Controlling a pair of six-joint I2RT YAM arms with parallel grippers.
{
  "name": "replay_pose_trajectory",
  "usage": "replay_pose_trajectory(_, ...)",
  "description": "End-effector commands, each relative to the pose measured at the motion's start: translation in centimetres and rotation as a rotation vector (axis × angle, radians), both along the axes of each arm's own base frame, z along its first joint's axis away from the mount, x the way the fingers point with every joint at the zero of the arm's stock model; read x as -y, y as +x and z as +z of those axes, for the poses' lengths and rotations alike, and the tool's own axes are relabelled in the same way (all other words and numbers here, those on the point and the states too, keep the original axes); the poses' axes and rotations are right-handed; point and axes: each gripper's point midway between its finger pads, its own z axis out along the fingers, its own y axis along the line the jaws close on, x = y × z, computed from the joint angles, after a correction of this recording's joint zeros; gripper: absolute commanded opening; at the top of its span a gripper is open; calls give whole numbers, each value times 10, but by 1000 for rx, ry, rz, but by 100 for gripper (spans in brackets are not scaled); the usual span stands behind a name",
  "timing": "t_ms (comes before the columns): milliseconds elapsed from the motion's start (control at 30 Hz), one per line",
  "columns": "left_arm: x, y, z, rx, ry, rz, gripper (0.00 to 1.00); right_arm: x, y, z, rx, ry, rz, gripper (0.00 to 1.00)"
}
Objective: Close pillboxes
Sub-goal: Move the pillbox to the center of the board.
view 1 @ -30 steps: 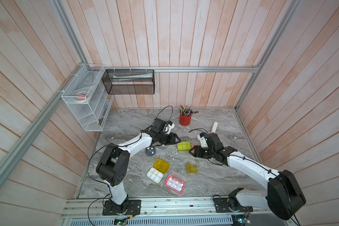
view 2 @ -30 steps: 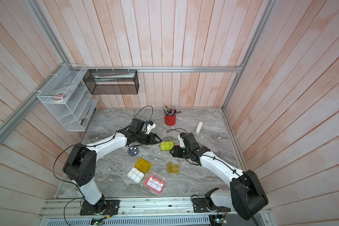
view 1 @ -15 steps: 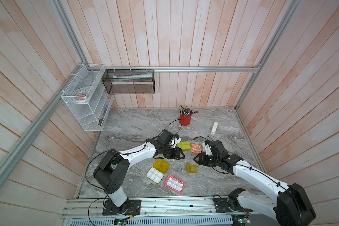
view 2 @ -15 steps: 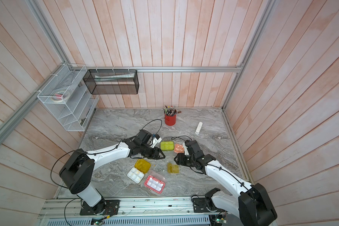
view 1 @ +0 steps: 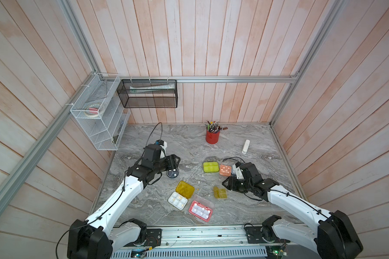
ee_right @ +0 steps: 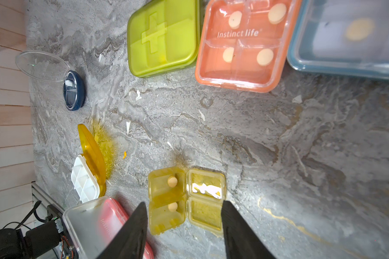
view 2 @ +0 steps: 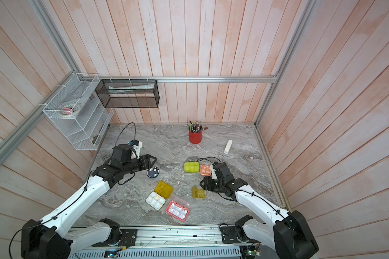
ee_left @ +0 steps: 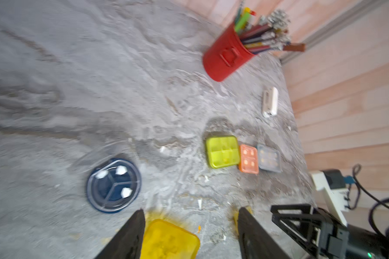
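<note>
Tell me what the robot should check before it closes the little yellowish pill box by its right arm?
1. Small olive pillbox lid shut: not ok, it lies open flat with two pills inside.
2. Right end effector empty, fingers apart: ok.
3. Right end effector lined up with that pillbox: ok, the box sits between the fingers in the right wrist view.
4. Left end effector empty and away from that box: ok.
5. Lime pillbox and orange pillbox shut: ok.
6. Round dark pillbox shut: not ok, its clear lid stands up.
</note>
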Motion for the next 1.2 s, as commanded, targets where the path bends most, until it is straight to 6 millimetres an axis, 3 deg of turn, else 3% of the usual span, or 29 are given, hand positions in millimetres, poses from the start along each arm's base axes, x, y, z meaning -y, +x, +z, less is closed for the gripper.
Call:
replay_pose_trajectory(0, -31, -11, -37, -103, 44, 92, 70, -15, 11, 13, 25, 38, 29, 55)
replay_pose_trajectory(200, -54, -16, -83, -207, -44, 153, 71, -32, 25, 24, 44, 47, 77, 55)
replay_pose_trajectory(500, -44, -11, -115, -240, -113, 119, 67, -43, 36, 29, 53, 49, 106, 55)
replay_pose_trajectory(800, -40, 10, -127, -223, -127, 109, 62, -53, 47, 32, 58, 55, 125, 55)
replay_pose_trajectory(1167, -40, 14, -143, -244, -101, 91, 56, -62, 55, 42, 70, 62, 140, 55)
